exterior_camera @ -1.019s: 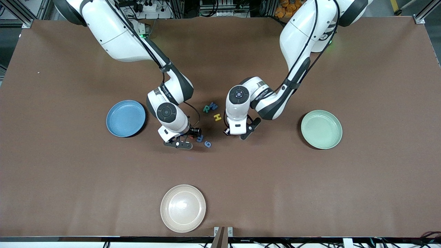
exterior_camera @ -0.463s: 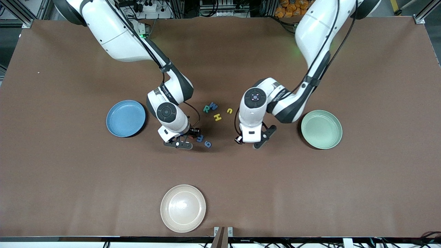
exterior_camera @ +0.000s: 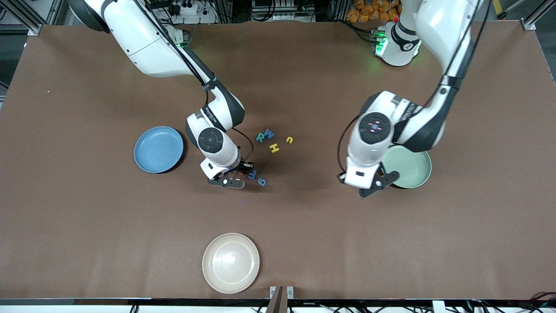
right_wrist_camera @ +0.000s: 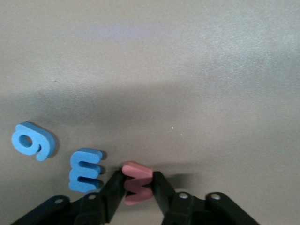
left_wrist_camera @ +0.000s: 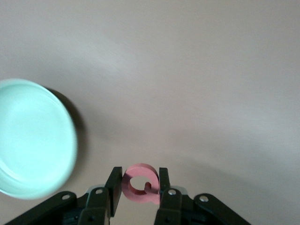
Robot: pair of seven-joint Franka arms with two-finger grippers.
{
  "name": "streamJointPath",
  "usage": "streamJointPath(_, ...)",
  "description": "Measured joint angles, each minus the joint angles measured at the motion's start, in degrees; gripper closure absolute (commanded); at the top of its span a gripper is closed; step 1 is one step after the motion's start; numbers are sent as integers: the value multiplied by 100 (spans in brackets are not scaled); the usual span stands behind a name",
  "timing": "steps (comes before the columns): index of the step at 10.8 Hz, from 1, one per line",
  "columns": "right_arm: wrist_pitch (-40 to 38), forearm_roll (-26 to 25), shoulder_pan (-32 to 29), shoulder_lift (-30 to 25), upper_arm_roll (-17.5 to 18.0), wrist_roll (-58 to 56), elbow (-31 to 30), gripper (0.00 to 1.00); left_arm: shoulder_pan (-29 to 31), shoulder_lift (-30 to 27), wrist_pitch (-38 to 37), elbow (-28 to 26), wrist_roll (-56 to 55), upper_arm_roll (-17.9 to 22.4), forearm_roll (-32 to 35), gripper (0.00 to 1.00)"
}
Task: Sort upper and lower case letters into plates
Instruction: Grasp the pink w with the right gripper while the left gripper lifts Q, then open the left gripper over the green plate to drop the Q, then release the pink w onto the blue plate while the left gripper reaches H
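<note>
My left gripper is shut on a pink letter and holds it in the air over the table, just beside the pale mint plate, which also shows in the left wrist view. My right gripper is low at the table, shut on another pink letter. A blue E and a blue g lie right beside it. A teal R, a blue W, a yellow H and a small yellow letter lie mid-table. The light blue plate stands toward the right arm's end.
A cream-white plate stands near the table's front edge, nearer to the front camera than the letters. The brown table top stretches wide around the plates.
My left gripper has swung from beside the letters toward the mint plate, carrying its pink letter and uncovering the small yellow letter. My right gripper has stayed in place.
</note>
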Motion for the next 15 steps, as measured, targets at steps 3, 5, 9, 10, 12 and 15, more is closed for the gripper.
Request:
streamJointPath(3,-30,-20,4,-27,-3,0,0,97,802,-162,3,-602,1623,-22,-164,100)
streamJointPath(5,-40,-160,22,-39,7,0,3,100,1359,-157,11,-902,2651,-25,-315,100)
streamJointPath(9,-453,-220,35,-157,-22,0,128,100,1995,-15,48,-1184,3696,-40,-651,9)
streamJointPath(10,-698,-220,16,-298,-47,0,163,100,1971,-6,48,-1193,3696,-85,-652,0)
streamJointPath(12,-1080,-221,-167,-586,-84,-30,167,100,1938,-12,45,-1201,3693,-207,-653,0)
streamJointPath(15,-1800,-227,-791,-907,-101,-762,138,100,1938,-82,41,-1198,3531,-594,-662,0)
